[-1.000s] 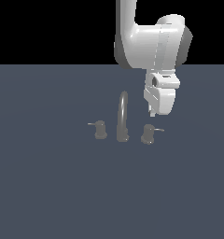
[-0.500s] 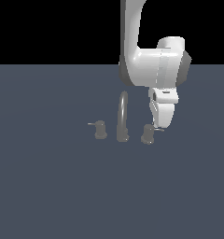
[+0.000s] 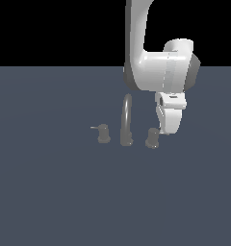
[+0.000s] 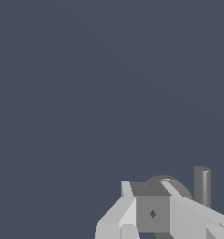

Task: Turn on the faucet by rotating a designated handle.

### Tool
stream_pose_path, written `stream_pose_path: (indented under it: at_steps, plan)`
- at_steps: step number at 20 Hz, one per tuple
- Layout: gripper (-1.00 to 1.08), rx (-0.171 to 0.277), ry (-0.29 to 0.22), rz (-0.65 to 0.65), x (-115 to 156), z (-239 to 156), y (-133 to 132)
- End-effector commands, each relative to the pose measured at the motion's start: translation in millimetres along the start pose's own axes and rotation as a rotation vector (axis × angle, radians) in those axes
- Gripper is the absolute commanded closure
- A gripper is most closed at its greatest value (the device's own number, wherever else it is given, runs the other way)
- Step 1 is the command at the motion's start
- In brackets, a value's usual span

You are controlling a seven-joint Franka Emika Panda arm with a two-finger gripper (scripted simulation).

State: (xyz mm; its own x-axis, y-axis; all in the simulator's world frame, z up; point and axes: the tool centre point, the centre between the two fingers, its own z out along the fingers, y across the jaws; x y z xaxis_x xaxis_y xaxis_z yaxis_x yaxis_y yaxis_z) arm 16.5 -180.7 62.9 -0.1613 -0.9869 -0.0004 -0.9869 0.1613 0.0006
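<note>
While the arm (image 3: 158, 67) descends from twelve o'clock in the exterior view, its gripper (image 3: 166, 130) hangs low over the grey floor (image 3: 50, 192), its tip just beside the handle (image 3: 152, 138) at that knob's three o'clock. Contact between them cannot be confirmed. The handle's lever is hidden behind the gripper. The faucet (image 3: 126, 120) stands near frame centre: arched spout in the middle, handle at its three o'clock, twin knob (image 3: 103, 133) at its nine o'clock with a thin lever pointing toward the exterior view's left. All three pieces stand upright on the floor.

Wrist view: the gripper (image 4: 153, 212) fills the five o'clock corner, light grey fingers (image 4: 188, 210) flanking a darker block. A rounded grey metal part, apparently the handle (image 4: 177, 186), shows just behind the fingers, and an upright grey cylinder (image 4: 202, 184) stands close beside it. Bare floor fills the rest.

Claw state: cannot tell from either view whether it is released or clenched; no grasp is evident.
</note>
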Motion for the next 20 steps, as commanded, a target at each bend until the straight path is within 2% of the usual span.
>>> stream_pose_path:
  at_steps: [1, 6, 8, 20]
  plan:
    - [1.08, 0.0, 0.0, 0.001, 4.7, 0.0, 7.6]
    - [1.08, 0.0, 0.0, 0.001, 13.7, 0.1, 23.8]
    - [1.08, 0.01, 0.001, -0.007, 7.5, -0.2, 15.5]
    - [1.08, 0.002, 0.0, 0.001, 4.0, 0.0, 56.5]
